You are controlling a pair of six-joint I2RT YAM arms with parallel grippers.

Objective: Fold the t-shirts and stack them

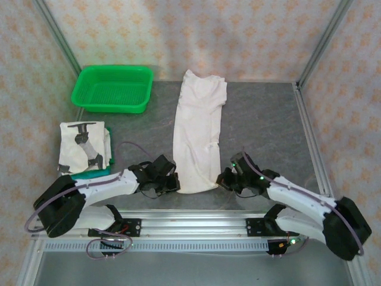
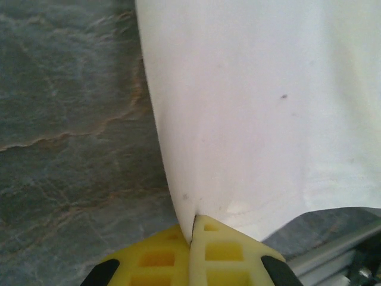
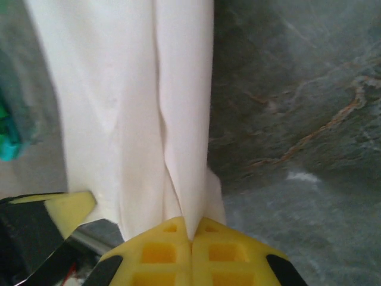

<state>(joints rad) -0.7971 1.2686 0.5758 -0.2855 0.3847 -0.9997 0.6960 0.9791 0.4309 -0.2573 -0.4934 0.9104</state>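
Note:
A white t-shirt (image 1: 198, 131) lies folded into a long narrow strip down the middle of the grey table (image 1: 268, 125). My left gripper (image 1: 172, 182) is shut on its near left corner; the left wrist view has the yellow fingertips (image 2: 221, 250) pinching the cloth edge (image 2: 250, 119). My right gripper (image 1: 221, 179) is shut on the near right corner, with the yellow pads (image 3: 161, 253) closed on a fold of the shirt (image 3: 131, 107). A second folded t-shirt (image 1: 84, 145) with a dark printed mark rests at the left on something green.
A green mesh basket (image 1: 113, 88) stands at the back left. The metal rail (image 1: 196, 227) runs along the near edge, and frame posts rise at the back corners. Bare table lies right of the shirt.

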